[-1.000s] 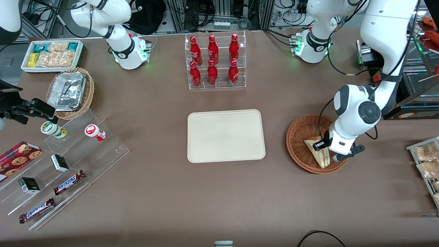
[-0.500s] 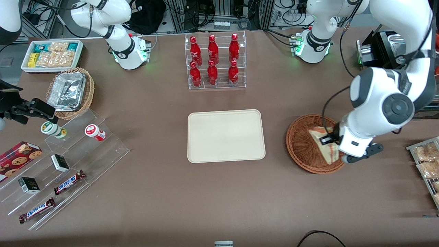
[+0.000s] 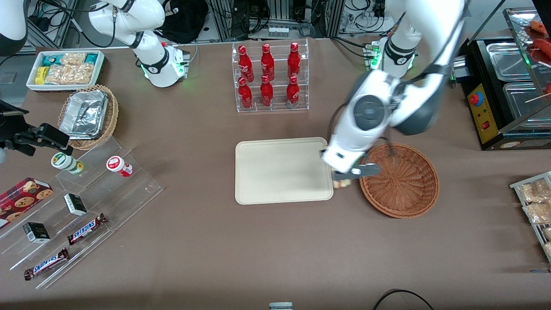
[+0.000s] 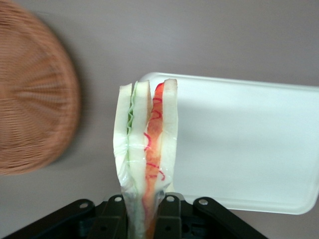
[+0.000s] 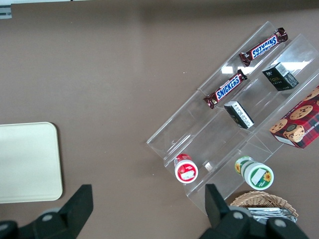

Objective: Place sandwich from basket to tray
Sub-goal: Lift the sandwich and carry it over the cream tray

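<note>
My left gripper (image 3: 344, 178) hangs above the gap between the basket (image 3: 404, 181) and the tray (image 3: 282, 170), shut on the sandwich (image 4: 145, 149). The sandwich is a wrapped wedge of pale bread with green, orange and red filling, and its cut edge faces the wrist camera. In the front view only a small bit of the sandwich (image 3: 343, 184) peeks out under the gripper. The reddish-brown wicker basket (image 4: 30, 99) holds nothing. The cream tray (image 4: 244, 144) lies flat and bare, its corner just beneath the sandwich.
A clear rack of red bottles (image 3: 269, 77) stands farther from the front camera than the tray. Toward the parked arm's end are a tan wicker basket with foil containers (image 3: 88, 114), a white snack box (image 3: 64, 69) and acrylic steps with snack bars (image 3: 77, 206). Snack packets (image 3: 536, 202) lie toward the working arm's end.
The left gripper lifted the sandwich out of the basket and carried it sideways to the tray's edge. The basket now holds nothing.
</note>
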